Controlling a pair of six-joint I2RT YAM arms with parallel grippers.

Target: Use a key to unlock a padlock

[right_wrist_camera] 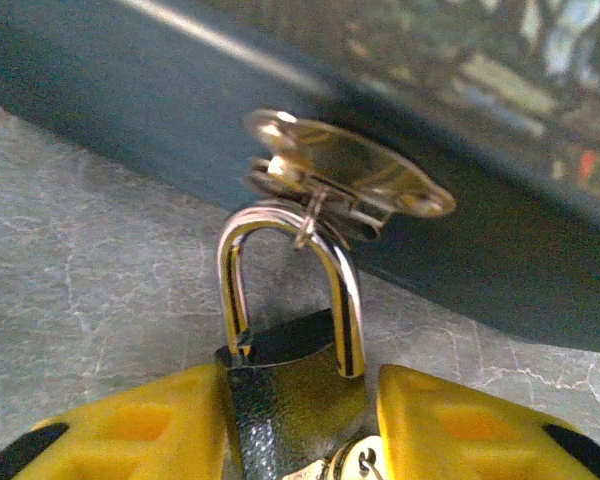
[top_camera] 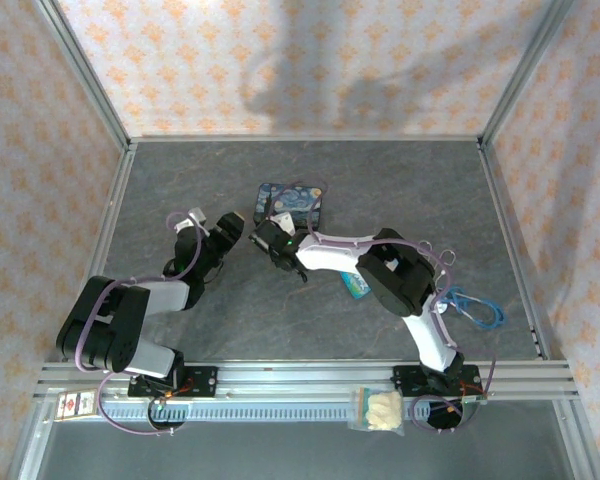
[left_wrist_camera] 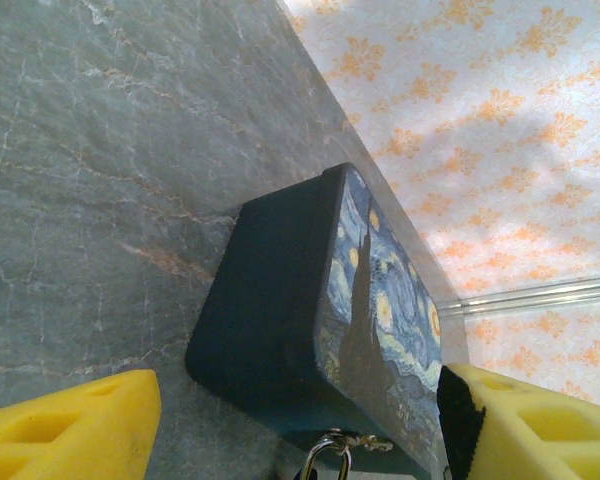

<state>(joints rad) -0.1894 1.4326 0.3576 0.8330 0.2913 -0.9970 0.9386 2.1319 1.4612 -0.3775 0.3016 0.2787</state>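
My right jaws are closing around the tiny dark-bodied padlock with a silvery shackle. It hangs from the brass clasp on the near side of the blue starry-night tin, mid-way across the grey table. My left jaws stand spread just left of it. I judge I should hold the body steady, keyway exposed, without tugging the clasp.
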